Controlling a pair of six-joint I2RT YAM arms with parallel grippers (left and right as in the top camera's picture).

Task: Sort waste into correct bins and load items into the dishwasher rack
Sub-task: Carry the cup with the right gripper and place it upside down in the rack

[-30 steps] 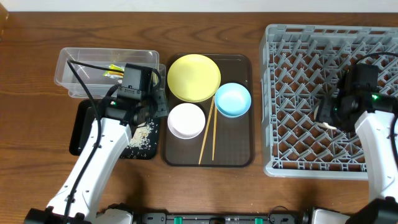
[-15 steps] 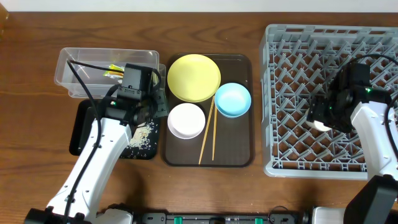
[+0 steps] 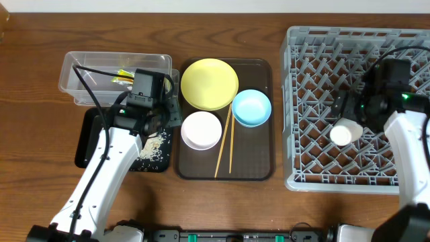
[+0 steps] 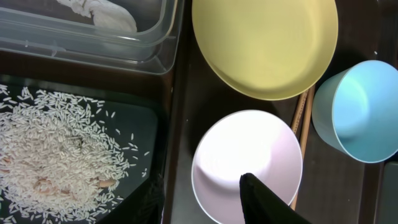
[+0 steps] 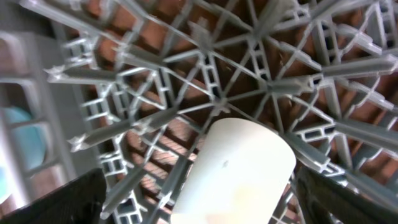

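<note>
Brown wood table (image 3: 40, 168). Far R: big grey dishwasher rack (image 3: 316, 54). The small pale cup (image 3: 341, 134) sits inside it, toward the rack's L side, among the pegs. Right gripper (image 5: 202, 183) hangs over the cup w/ jaws spread wide. Its dark fingers (image 5: 56, 199) flank the cup, one clearly apart from it, the other just beside it; can't tell if that one touches.

Centre: brown serving tray (image 3: 255, 154) w/ yellow plate (image 3: 209, 84) at the back. Light blue bowl (image 3: 251, 107) is against the plate's R edge, white bowl (image 3: 201, 130) in front of the plate. Chopsticks (image 3: 224, 144) lie betw. the two bowls, running front to back.

L side: clear tub (image 3: 87, 64) holds the green-and-yellow wrapper (image 3: 123, 75), plus a white crumpled bit (image 4: 106, 12). Black tray (image 3: 84, 144) is just in front of the tub, rice (image 3: 153, 148) heaped at its R end. Left gripper (image 4: 199, 190) hovers just L of the white bowl, jaws partly apart, nothing betw. them.
</note>
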